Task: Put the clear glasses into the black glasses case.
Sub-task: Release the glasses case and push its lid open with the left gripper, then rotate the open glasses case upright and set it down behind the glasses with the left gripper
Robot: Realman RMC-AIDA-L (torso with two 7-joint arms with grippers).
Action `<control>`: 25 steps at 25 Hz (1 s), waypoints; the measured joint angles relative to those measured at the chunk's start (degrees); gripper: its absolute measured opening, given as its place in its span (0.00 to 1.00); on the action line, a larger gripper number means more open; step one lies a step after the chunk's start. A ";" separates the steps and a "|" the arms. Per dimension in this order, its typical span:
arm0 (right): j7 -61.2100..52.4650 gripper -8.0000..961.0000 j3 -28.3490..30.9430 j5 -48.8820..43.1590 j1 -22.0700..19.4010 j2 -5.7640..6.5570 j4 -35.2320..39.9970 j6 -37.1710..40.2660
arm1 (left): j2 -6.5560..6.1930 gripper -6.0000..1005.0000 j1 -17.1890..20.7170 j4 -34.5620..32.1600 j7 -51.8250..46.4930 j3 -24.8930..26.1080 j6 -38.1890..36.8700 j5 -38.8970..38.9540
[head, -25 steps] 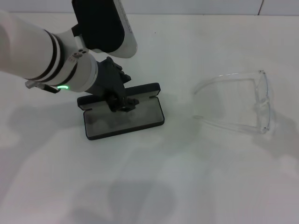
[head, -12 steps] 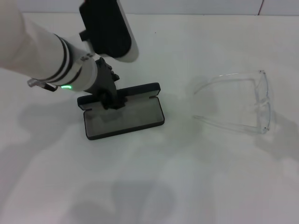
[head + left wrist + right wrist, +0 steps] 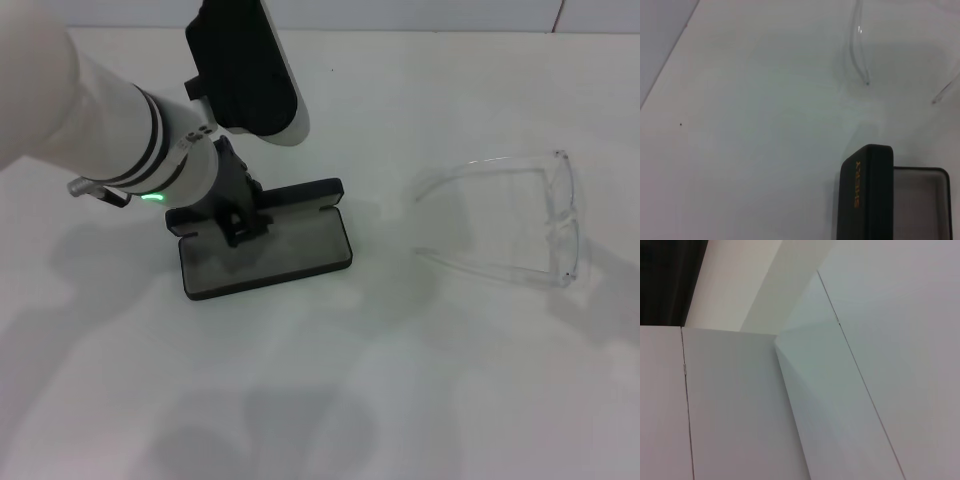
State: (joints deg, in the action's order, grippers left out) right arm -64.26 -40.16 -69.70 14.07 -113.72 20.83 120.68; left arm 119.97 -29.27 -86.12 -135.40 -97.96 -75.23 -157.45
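My left arm [image 3: 110, 140] reaches in from my left side and slants down. My left claw [image 3: 238, 222] is dark and points down, low, right at the back edge of the black glasses case [image 3: 265, 240]. A small green light glows on my wrist. My right arm does not show from my head.

The black glasses case [image 3: 265, 240] is laid open on the table [image 3: 320, 400], left of centre. The clear glasses [image 3: 520, 220] are set well apart to its right. The left gripper [image 3: 238, 222] is positioned over the case's rear left edge.
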 joint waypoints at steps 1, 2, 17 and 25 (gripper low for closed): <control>0.00 0.63 0.00 0.01 -0.05 0.00 0.00 0.03 | 0.00 0.41 -0.01 -0.02 -0.28 0.02 -0.01 0.00; 0.01 0.63 0.00 0.03 -0.17 0.00 -0.01 0.10 | 0.00 0.39 -0.05 -0.02 -0.52 0.02 -0.01 -0.05; 1.76 0.63 6.64 0.20 -2.05 0.24 -3.10 2.32 | -0.09 0.22 2.65 -8.16 0.16 -5.69 1.29 0.03; 1.25 0.62 12.74 0.80 -6.24 0.39 -2.62 2.83 | -0.07 0.22 2.66 -9.67 1.32 -13.54 4.98 -1.32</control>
State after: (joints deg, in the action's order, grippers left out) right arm -63.01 -27.42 -68.90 7.83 -113.33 18.21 123.51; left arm 119.90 -26.62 -95.79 -134.07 -111.49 -70.24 -158.77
